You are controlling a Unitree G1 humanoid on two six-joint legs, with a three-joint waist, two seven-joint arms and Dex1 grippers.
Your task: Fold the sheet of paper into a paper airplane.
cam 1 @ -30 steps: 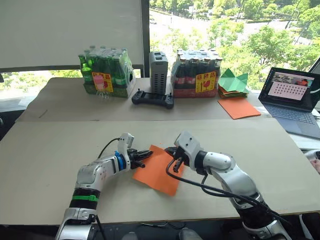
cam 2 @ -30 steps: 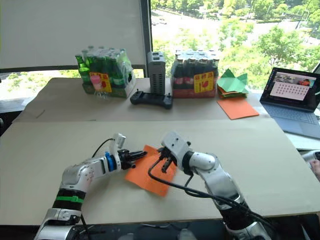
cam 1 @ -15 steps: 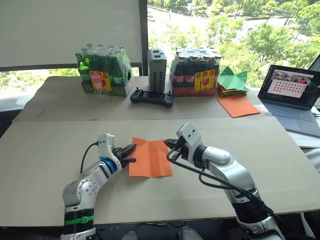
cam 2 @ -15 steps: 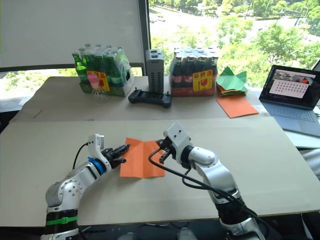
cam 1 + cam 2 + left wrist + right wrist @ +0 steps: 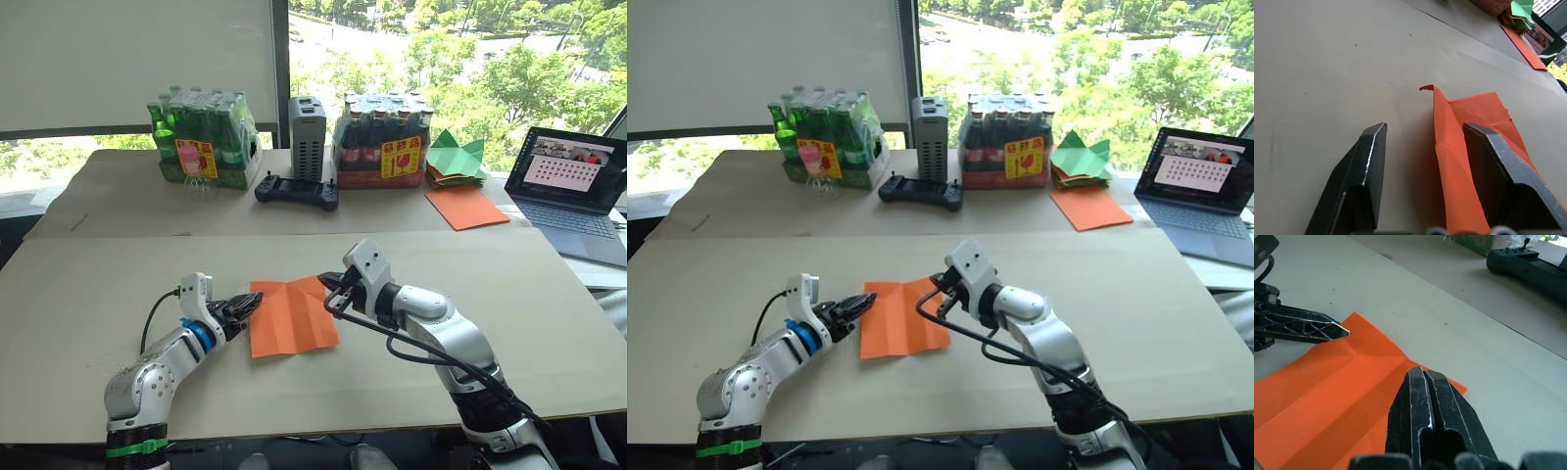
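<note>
Bottle packs point(image 5: 204, 142), a controller point(image 5: 298, 192) and a laptop point(image 5: 571, 191) are sitting well behind. My left gripper point(image 5: 1422, 142) is gaping at the sheet of paper point(image 5: 292, 315); my right gripper point(image 5: 1426, 382) is pinching its far corner, creases running front-to-back.

Your paper point(image 5: 292, 315) lies nearly flat on the near table, between the two grippers. It is bright orange, roughly square and unfolded, with crease lines running front to back across it. Its far left corner curls up slightly, and the far edge is uneven.
</note>
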